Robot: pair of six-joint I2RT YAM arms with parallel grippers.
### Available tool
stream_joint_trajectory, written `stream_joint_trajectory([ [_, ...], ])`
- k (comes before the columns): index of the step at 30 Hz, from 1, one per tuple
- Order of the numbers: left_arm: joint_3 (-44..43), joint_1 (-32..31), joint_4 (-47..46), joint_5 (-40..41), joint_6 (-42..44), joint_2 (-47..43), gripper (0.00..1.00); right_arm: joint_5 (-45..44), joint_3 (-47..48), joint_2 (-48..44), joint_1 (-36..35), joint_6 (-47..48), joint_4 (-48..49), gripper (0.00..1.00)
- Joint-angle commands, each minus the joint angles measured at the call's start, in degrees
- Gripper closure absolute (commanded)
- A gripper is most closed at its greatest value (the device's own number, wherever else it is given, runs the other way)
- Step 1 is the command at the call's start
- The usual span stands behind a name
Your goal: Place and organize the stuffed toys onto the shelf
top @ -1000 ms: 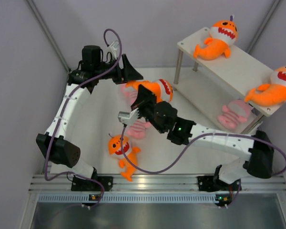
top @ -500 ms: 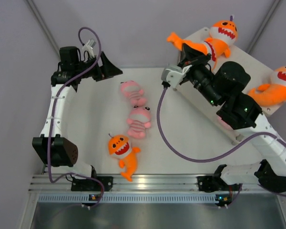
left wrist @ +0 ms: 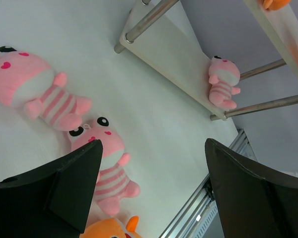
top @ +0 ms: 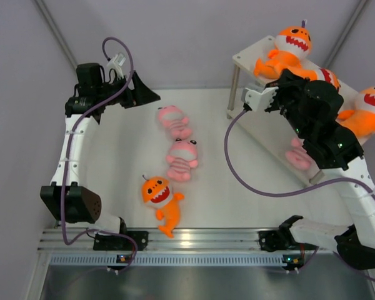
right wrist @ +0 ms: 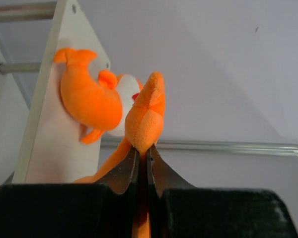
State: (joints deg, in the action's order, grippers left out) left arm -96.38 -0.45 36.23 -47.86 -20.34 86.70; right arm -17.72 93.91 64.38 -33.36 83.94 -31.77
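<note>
My right gripper [right wrist: 143, 151] pinches an orange shark [right wrist: 144, 114] by a thin bit, so it hangs over the shelf [top: 250, 57] top, ready to set down. My left gripper [left wrist: 153, 148] hovers wide open and empty above the pink plush toys [left wrist: 44, 94] on the table.

My right gripper [right wrist: 143, 148] has carried the orange shark [top: 325, 76] away from the middle of the table, where it hung a second ago. It went past the shelf's corner and out over the top board [top: 253, 56], still pinched by a fin, and is now between the back shark [top: 287, 53] and the right-hand shark [top: 369, 109]. My left gripper [top: 137, 94] has drawn back to the far left with its jaws a little wider, so the far pink plush [top: 174, 120] and the near pink plush [top: 182, 159] are now uncovered
</note>
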Motion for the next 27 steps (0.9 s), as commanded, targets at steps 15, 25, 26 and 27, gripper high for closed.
stream_joint_trajectory([
  [15, 1.1, 0.0, -1.1, -1.4, 1.9, -1.5, 0.11, 26.8, -8.7, 5.1, 22.6, -2.7, -0.5, 1.0],
  [25, 1.6, 0.0, -1.2, -1.2, 2.1, -1.5, 0.11, 33.6, -4.1, 10.4, 24.6, -2.4, -3.8, 1.0],
  [26, 1.7, 0.0, -1.1, -1.0, 2.2, -1.5, 0.11, 33.9, -3.9, 11.0, 24.6, -2.2, -3.8, 1.0],
  [27, 1.8, 0.0, -1.2, -0.9, 2.2, -1.6, 0.11, 34.3, -3.4, 11.3, 24.6, -2.0, -4.1, 1.0],
])
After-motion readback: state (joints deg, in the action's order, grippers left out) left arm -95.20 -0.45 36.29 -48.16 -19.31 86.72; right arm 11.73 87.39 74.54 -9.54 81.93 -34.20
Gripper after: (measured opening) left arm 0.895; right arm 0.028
